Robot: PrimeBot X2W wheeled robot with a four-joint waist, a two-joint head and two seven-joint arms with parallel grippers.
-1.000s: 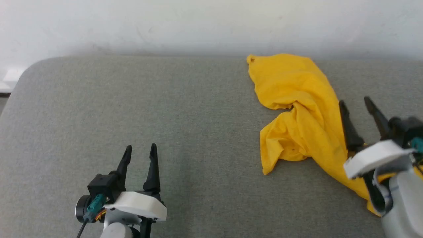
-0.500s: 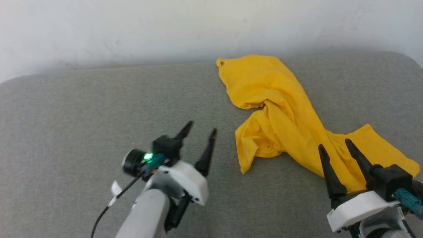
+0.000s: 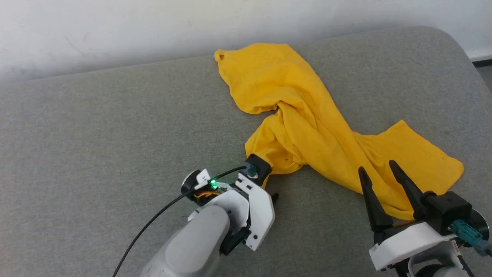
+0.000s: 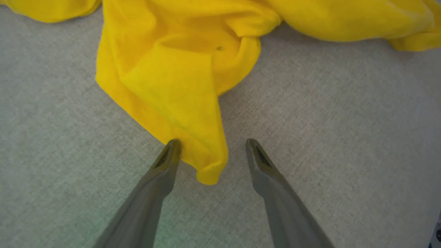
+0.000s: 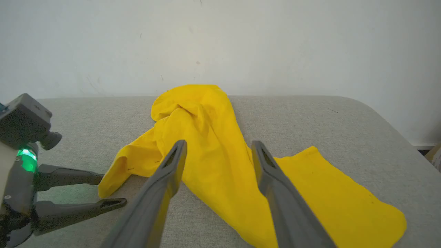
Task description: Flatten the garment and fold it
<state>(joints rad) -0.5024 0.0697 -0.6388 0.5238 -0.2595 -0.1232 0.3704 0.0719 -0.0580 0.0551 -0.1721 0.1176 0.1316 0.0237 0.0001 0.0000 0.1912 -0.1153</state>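
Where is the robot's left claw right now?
In the left wrist view, the left gripper sits open, low in the middle, its two fingers either side of the garment's nearest corner on the grey cushion.

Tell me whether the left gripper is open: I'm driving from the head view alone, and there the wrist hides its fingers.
Observer: Open. The left wrist view shows the left gripper with its fingers spread wide.
Operator: Is any garment between them?
Observer: Yes. The garment ends in a pointed corner that lies between the fingers. It sits nearer the finger on that view's left, whose tip touches the fabric.
Operator: Are they down low enough to pinch it?
Observer: Probably. From the side, the right wrist view shows both fingers low over the cushion, their tips on either side of the corner.
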